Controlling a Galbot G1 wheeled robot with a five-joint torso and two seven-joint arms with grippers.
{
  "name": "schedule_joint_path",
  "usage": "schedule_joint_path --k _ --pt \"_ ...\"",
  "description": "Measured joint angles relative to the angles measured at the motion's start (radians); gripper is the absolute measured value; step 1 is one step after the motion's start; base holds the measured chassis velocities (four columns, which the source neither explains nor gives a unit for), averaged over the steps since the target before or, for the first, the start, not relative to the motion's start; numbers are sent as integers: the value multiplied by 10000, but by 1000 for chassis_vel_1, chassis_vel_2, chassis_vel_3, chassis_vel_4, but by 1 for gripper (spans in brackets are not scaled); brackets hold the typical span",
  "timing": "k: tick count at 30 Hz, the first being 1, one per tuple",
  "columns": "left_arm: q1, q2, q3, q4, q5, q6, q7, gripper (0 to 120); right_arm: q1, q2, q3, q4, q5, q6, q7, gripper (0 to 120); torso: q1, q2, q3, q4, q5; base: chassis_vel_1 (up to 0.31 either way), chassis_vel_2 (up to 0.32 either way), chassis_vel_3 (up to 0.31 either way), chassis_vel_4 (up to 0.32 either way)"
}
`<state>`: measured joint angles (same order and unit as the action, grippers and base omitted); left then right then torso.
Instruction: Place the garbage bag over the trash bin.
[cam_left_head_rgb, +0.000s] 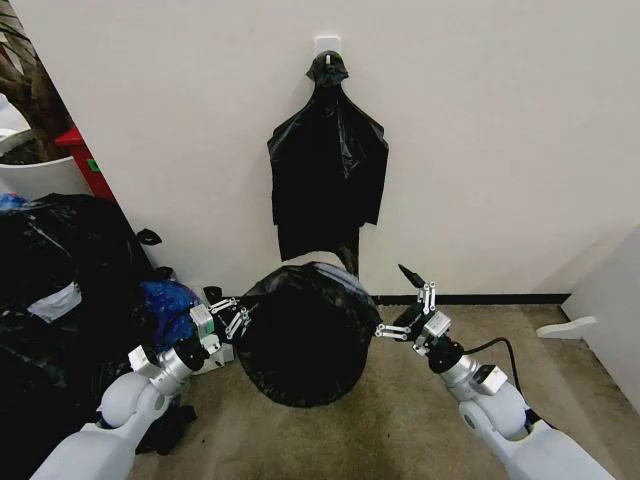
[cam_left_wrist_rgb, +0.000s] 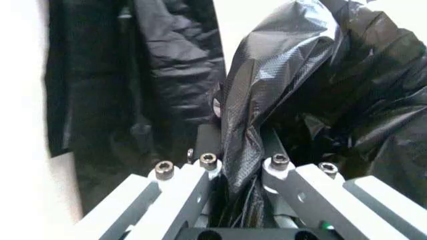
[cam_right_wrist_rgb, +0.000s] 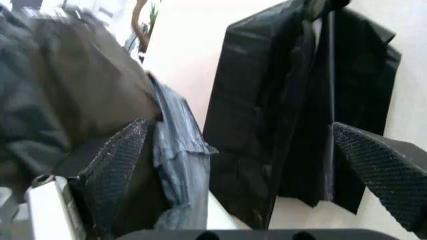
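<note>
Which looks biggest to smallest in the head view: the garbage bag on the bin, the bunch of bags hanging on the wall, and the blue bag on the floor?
1. Garbage bag, though it sits nearer the camera.
2. Hanging bunch of bags, only slightly smaller, so these two are close.
3. Blue bag, clearly smallest, partly hidden.

- The head view is evenly and softly lit; the pale wall (cam_left_head_rgb: 500, 130) reads bright, with only faint shadow beside the hanging bunch of black bags (cam_left_head_rgb: 327, 180).
- The garbage bag (cam_left_head_rgb: 305, 335) is so dark that its folds barely show, apart from a few glossy highlights.
- In the left wrist view the background washes out to white.
- The right wrist view is smeared, though the gripper's own fingers (cam_right_wrist_rgb: 117, 175) are fairly sharp.
</note>
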<state>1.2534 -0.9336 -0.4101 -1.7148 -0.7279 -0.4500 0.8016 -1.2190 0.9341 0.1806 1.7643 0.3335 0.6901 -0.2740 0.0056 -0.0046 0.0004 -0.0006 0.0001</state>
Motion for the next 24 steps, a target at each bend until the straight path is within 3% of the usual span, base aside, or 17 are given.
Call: schedule_joint_path --k 9,16,20,24 --pt "82 8 -48 -23 195 0 746 4 -49 56 45 -415 -714 21 286 100 0 0 0 0 0 0 0 0 0" --pt "63 23 -61 50 206 2 895 4 -231 115 202 -826 -2781 -564 2296 100 0 0 0 0 0 0 0 0 0" --pt "-9 -11 -21 163 248 -21 621 4 -277 187 149 -713 -2531 -483 2366 100 0 0 0 0 1 0 0 0 0" --pt "-99 -123 92 367 467 -30 147 4 -274 299 134 -328 -1188 -43 1375 100 0 0 0 0 0 0 0 0 0"
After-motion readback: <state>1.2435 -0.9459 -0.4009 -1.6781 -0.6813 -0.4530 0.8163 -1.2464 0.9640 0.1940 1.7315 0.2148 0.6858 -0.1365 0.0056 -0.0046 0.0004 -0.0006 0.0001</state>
